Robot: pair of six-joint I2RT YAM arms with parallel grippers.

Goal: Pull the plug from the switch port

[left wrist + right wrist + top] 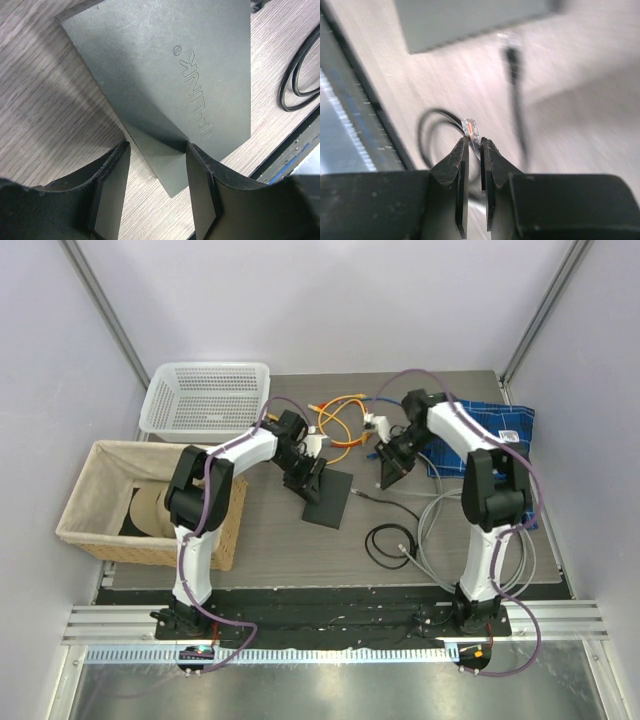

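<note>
Pinching the clear plug is the right tool, switch blurred behind; left tool spread.

A white basket sits behind a lined wicker bin.

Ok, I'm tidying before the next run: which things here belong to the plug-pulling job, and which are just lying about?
In the job: switch, plug, right gripper pinching it, left gripper at the switch.
Lying about: white basket, lined wicker basket, orange cable, blue cloth, black cable loop.
</note>
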